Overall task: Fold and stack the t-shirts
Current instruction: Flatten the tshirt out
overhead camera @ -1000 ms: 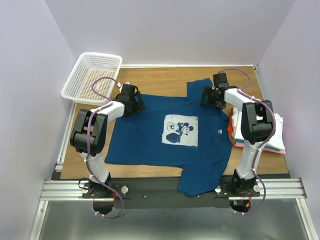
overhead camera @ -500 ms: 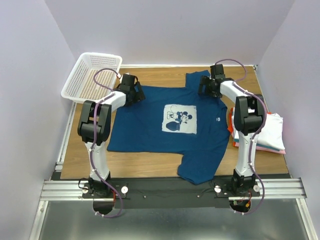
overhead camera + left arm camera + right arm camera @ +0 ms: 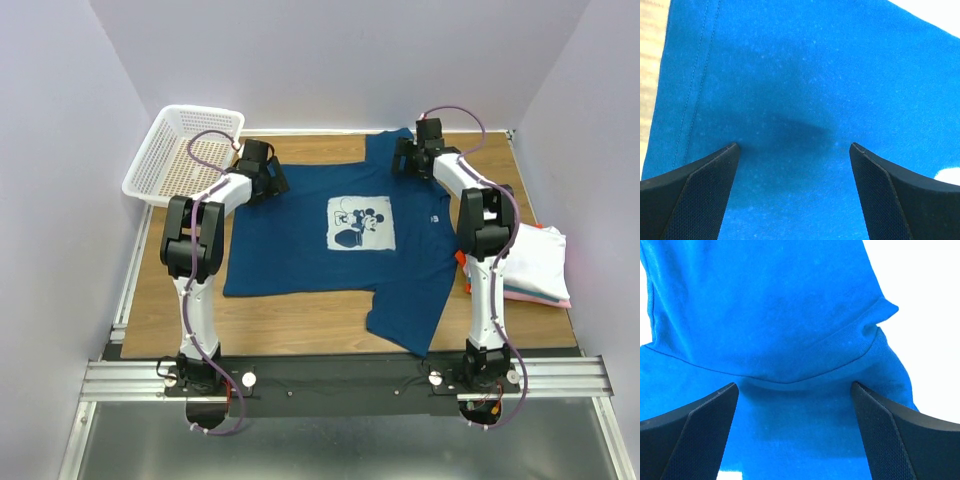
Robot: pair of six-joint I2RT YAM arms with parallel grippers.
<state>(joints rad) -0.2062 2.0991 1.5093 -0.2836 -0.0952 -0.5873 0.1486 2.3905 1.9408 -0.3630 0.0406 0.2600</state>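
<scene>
Left claw [image 3: 262,176] wide open, empty, over the far-left corner of the dark teal tee [image 3: 300,250], just right of the white basket [image 3: 185,150]. Tee lies spread on the surface [image 3: 290,325], Mickey print [image 3: 360,222] up. Right claw [image 3: 408,158] also gaping, empty, above a rumpled, doubled-over bit at the far-right corner. Risk: right pinches two layers or left misses the hem, so the fold skews. Folded stack [image 3: 535,262] sits at right; dragged cloth could snag it.
</scene>
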